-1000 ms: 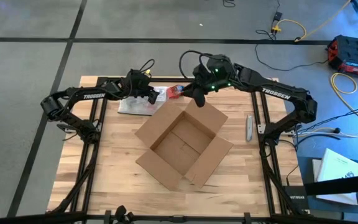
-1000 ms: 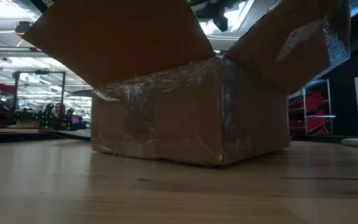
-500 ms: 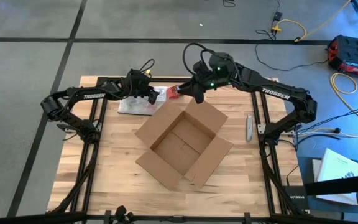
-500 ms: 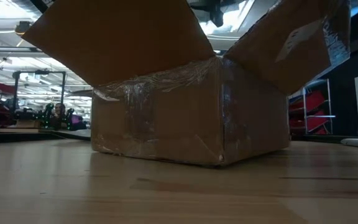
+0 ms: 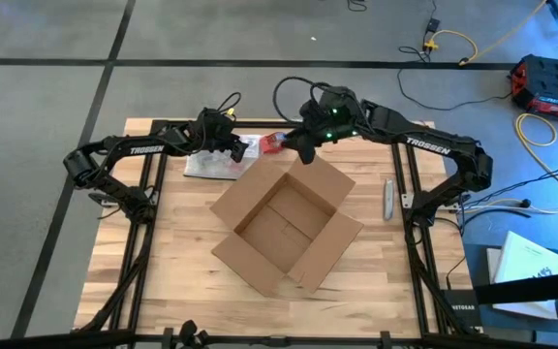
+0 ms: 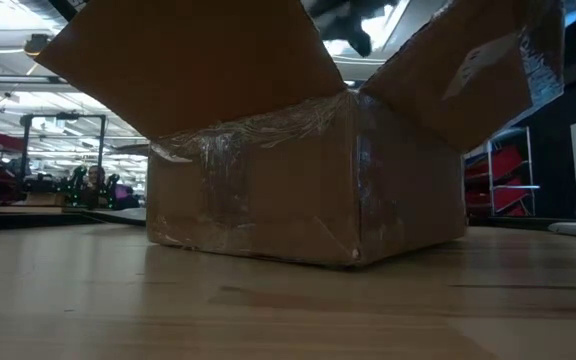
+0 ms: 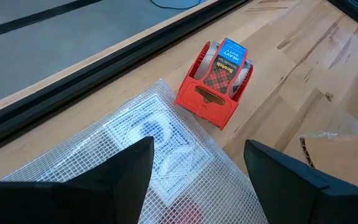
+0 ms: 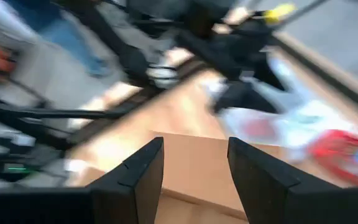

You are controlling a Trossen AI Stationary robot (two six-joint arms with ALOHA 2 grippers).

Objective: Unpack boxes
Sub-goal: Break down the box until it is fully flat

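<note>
Since the earlier frames only the right arm has shifted: its wrist swung a little about the far flap of the box, while box, left arm and loose items kept their places.

Cardboard box (image 5: pixel 287 225): sits near the middle of the table (image 5: pixel 182 281), turned corner-on to the table edges, all flaps folded outward, interior bare brown card. Low view shows shiny clear tape wrapped over its near side wall (image 6: pixel 268 180) and two flaps raised above it.

Right end effector (image 5: pixel 303 152): hangs over the far corner of the box, just above the outer edge of the far flap. Right wrist view shows both fingers (image 8: pixel 138 177) apart with an empty gap between them; brown flap surface lies beyond the gap. Nothing gripped. That view is motion-blurred.

Left end effector (image 5: pixel 237 148): held at the far side of the table, beyond the box, over a clear mesh-patterned plastic bag (image 7: pixel 135 149). Fingers (image 7: pixel 114 177) stand well apart, nothing between them, bag visible through the gap.

Red tape dispenser (image 7: pixel 215 84) with a blue label: rests on the table just beside the far corner of the bag, between the two end effectors in the high view (image 5: pixel 272 142).

Small grey tool (image 5: pixel 388 198): lies on the table by the right edge, well apart from the box.
</note>
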